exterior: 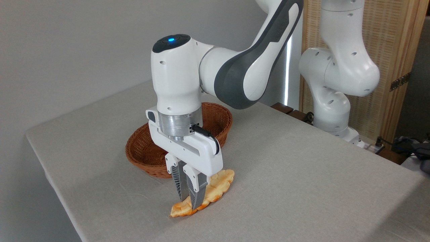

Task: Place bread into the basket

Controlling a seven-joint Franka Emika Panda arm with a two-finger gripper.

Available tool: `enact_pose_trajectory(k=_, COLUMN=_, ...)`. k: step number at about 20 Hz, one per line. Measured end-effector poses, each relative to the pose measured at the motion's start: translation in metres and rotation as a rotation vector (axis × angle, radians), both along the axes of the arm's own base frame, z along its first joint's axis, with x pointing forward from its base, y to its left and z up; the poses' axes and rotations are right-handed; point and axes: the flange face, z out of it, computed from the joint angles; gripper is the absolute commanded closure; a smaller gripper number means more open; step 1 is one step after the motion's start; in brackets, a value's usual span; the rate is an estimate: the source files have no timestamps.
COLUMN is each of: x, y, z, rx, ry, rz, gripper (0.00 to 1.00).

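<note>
Grey cloth-covered tabletop [302, 168], plain grey wall behind. Claw [189, 205] pointing straight down, fingers [198, 188] nearly together, pinching bread [218, 186] near its front end. Bread lying flat on tabletop, just in front of basket [144, 158], close to its rim. Basket partly hidden behind white arm.

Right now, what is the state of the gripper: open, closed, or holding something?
Gripper: closed on the leaf-shaped bread, near its front end; the bread lies on the table, beside the wicker basket.
</note>
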Motion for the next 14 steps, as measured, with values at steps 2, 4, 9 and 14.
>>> enact_pose_trajectory(k=2, x=0.0, y=0.0, z=0.001, rx=0.0, ry=-0.001, rz=0.0, gripper=0.74)
enact_pose_trajectory(k=4, x=0.0, y=0.0, z=0.001, rx=0.0, ry=-0.002, rz=0.001, gripper=0.74)
enact_pose_trajectory(k=9, x=-0.001, y=0.003, z=0.008, rx=-0.001, ry=-0.014, rz=0.006, gripper=0.73)
enact_pose_trajectory(k=14, x=-0.002, y=0.015, z=0.02, rx=-0.001, ry=-0.036, rz=0.026, gripper=0.72)
